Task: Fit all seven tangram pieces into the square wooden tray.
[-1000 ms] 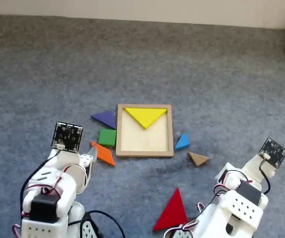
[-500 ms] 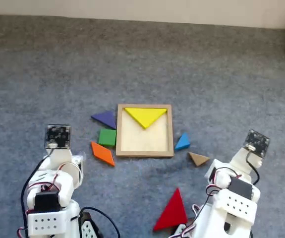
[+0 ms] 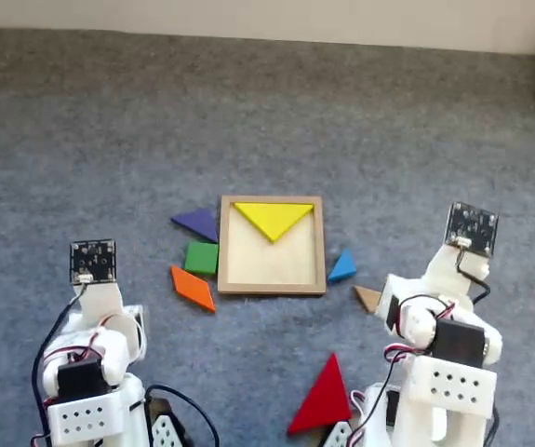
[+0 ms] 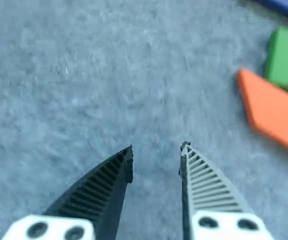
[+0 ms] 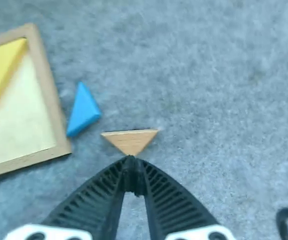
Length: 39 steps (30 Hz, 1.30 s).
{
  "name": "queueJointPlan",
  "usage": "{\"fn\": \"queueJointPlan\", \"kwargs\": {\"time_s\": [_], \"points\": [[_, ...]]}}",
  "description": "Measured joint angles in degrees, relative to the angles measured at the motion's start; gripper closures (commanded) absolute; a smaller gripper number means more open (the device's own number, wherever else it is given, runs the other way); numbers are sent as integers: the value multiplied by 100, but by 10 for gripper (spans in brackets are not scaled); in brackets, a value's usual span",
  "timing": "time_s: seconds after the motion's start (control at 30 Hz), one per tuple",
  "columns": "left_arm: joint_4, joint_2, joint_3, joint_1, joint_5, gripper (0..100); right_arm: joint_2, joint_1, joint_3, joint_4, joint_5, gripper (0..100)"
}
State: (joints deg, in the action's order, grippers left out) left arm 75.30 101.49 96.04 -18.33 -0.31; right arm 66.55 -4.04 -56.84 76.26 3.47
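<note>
The square wooden tray lies at the table's middle with a yellow triangle inside along its far edge. Left of it lie a purple piece, a green square and an orange parallelogram. Right of it are a blue triangle and a tan triangle; a large red triangle lies near the front. My left gripper is open over bare carpet, left of the orange parallelogram. My right gripper is shut, tips just short of the tan triangle.
Grey carpet covers the table, with open room beyond the tray and at both sides. The two arm bases stand at the front edge, the red triangle between them. The tray's lower half is bare wood.
The left arm has drawn back to the left, away from the orange parallelogram. The right arm has swung left and forward, toward the tan triangle. No piece has moved.
</note>
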Motion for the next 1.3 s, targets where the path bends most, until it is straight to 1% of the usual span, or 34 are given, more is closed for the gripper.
{"fn": "queueJointPlan", "kwargs": {"time_s": [0.07,0.2,0.4,0.57,0.73,1.3], "points": [[132,0,0,0,0,842,9,123,237,255,0,995],[149,0,0,0,18,842,9,299,484,818,0,995],[149,0,0,0,18,842,-35,677,923,1354,0,995],[149,0,0,0,18,842,-703,1152,1908,2259,-9,995],[149,0,0,0,18,842,-1187,1178,2576,2347,-9,995],[149,0,0,0,18,842,-1231,1178,2514,2347,-9,995]]}}
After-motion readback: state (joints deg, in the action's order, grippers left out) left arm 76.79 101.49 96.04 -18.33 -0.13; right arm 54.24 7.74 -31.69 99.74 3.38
